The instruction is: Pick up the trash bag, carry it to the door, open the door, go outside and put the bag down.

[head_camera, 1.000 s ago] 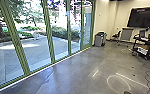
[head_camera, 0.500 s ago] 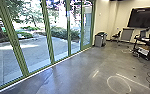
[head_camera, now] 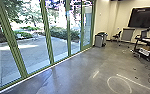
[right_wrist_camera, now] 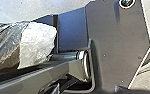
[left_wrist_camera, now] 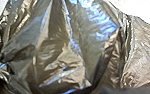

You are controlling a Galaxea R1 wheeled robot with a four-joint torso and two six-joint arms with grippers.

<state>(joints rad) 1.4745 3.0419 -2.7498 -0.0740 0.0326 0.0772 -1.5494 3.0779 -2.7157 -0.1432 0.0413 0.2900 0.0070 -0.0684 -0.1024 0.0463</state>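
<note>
Since the trash bag (left_wrist_camera: 66,57) crowds the left wrist, left arm looks nearer; can't tell either claw's opening or hold.

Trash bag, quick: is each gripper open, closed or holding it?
Left: can't tell, though the bag is close by.
Right: can't tell either.

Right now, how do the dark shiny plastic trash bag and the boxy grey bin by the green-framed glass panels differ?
The dark shiny plastic trash bag is wrinkled and uneven; the boxy grey bin has straight sides. The bag is close to the left wrist camera; the bin stands across the room, near the green-framed glass panels.
</note>
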